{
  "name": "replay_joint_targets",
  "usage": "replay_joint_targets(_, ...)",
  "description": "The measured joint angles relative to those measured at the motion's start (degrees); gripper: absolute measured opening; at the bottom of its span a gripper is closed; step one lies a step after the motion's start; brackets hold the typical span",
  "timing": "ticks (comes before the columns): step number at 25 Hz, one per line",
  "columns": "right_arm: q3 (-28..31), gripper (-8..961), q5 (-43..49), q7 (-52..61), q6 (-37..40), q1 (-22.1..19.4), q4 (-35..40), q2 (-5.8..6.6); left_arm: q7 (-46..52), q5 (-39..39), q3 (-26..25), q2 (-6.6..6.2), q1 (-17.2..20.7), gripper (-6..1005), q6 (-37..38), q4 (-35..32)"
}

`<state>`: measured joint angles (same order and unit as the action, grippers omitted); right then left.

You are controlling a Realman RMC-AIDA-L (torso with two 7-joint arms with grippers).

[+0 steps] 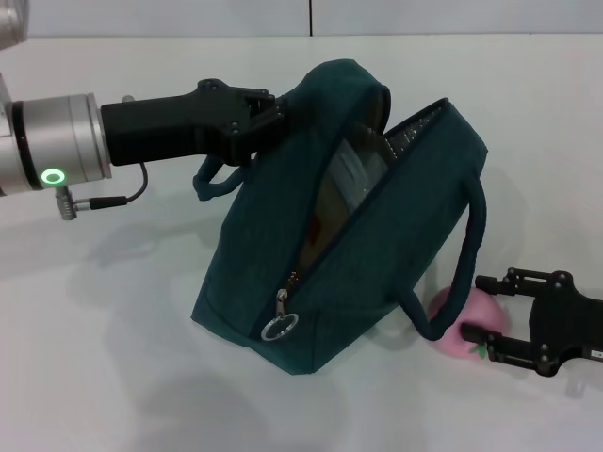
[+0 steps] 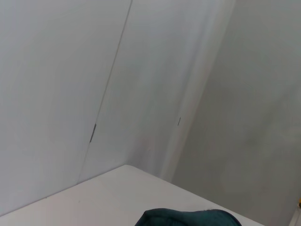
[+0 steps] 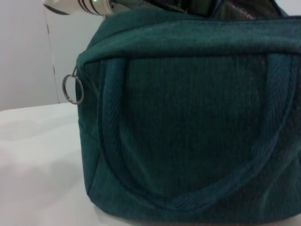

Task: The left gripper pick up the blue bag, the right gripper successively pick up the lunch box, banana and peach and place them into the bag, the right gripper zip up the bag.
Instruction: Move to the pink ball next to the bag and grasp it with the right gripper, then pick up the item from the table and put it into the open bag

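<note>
Holding the blue bag (image 1: pixel 377 235) up by its far rim, the left gripper (image 1: pixel 268 113) is pinching the fabric near one handle, its fingers closed on the cloth, so the bag is leaning on the white table (image 1: pixel 113 377) with its mouth gaping toward the camera. The zipper is sitting fully open, and its ring pull (image 1: pixel 280 327) is hanging at the low front end of the opening. Inside, something pale and something yellowish are showing against the silver lining, which I am taking to be the lunch box and the banana, though neither is clear enough to be sure. The peach (image 1: pixel 462 330) is lying on the table just beside the bag's near handle, not yet packed. The right gripper (image 1: pixel 485 315) is reaching at it from the right with its fingers spread wide, one above and one below the fruit's right side, holding nothing yet. By my reading, two of the three items are probably in. Still remaining: grasping the peach, dropping it in, and zipping the bag.
</note>
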<state>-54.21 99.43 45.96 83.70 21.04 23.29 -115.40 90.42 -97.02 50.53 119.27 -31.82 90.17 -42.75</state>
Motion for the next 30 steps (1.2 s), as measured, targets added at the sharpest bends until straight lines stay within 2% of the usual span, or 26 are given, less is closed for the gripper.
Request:
replay_joint_targets(5,0.16,595,0.05,0.05,0.05,0.12,-0.13,0.18,0.0,-0.03,0.09,0.06,-0.01,41,0.0,0.0)
replay_joint_targets(9,0.71,390,-0.44,0.08,1.53,-0.22,0.19,0.26,0.01,-0.09,0.16,0.08,0.1,41,0.0,-0.02)
replay_joint_targets(11,2.07,351,-0.66,-0.1,2.93,-0.62,0.59,0.36,0.02,-0.08,0.19,0.09,0.28,40,0.02,-0.03)
replay_joint_targets(14,7.18,292,-0.76,-0.68,6.39,-1.94,1.39,0.58,0.02,0.03,0.19,0.09,0.43,40,0.08,-0.05)
replay_joint_targets(17,15.68,234,-0.76,-2.43,11.47,-3.49,1.86,0.69,0.02,0.04,0.19,0.08,0.56,40,0.13,-0.05)
replay_joint_targets(23,28.13,174,-2.7,-3.44,19.39,-3.6,0.94,0.28,0.02,0.03,0.2,0.08,0.77,41,0.24,-0.05)
replay_joint_targets(27,29.0,146,-10.72,-2.88,23.74,-2.41,-0.48,0.13,0.02,0.12,0.27,0.08,0.69,41,0.27,-0.05)
replay_joint_targets(30,28.75,118,-13.18,-0.22,26.46,0.68,-1.23,0.05,0.02,0.24,0.29,0.08,0.52,41,0.3,-0.05)
